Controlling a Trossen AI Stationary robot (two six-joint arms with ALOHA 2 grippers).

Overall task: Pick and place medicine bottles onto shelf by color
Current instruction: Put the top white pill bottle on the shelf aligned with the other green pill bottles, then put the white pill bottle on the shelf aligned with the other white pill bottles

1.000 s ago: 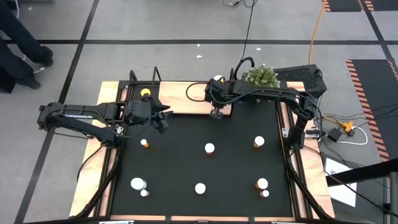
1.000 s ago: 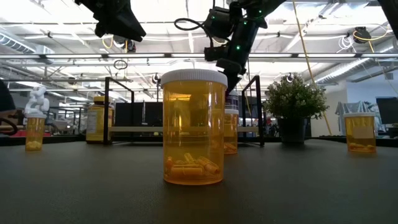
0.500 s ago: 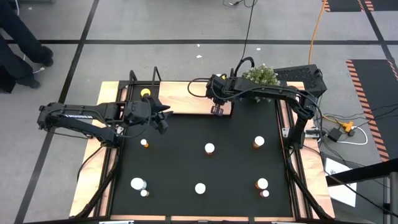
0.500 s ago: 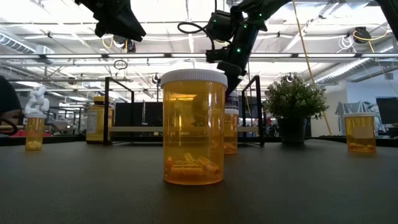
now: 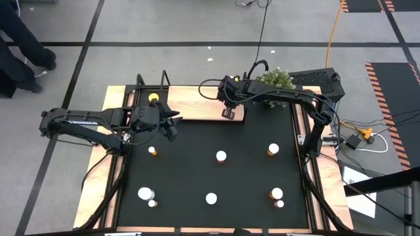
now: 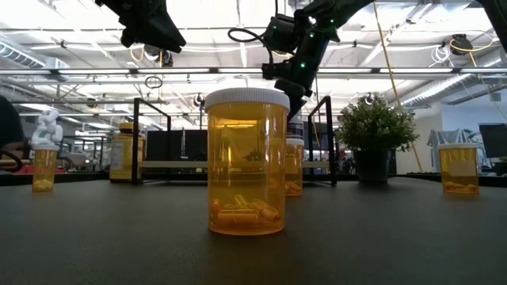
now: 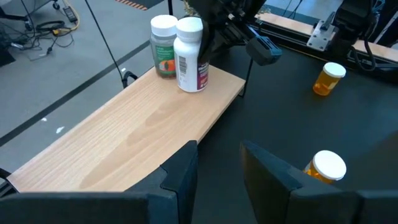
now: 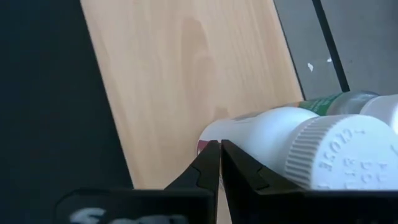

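Note:
The shelf (image 5: 197,101) is a light-wood board with black posts at the mat's far edge. At its left end stands a yellow-lidded jar (image 5: 153,98). At its right end two white bottles (image 7: 189,53) (image 7: 165,37) stand upright side by side. My right gripper (image 5: 228,114) is shut and hovers by the shelf's right end, close beside the nearer white bottle (image 8: 273,134), overlapping its edge in the left wrist view. My left gripper (image 7: 217,168) is open and empty, raised over the mat's far left. Several orange and white bottles (image 5: 221,156) stand on the black mat.
A potted plant (image 5: 275,80) stands at the far right, just behind my right arm. Bottles are scattered over the mat (image 5: 249,177), among them ones near the left (image 5: 146,193) and right (image 5: 276,193) front corners. The shelf's middle (image 7: 143,130) is bare wood.
My right gripper has moved a little toward the table's far edge, over the shelf's right end, and has stayed shut. The white bottles have stayed in place.

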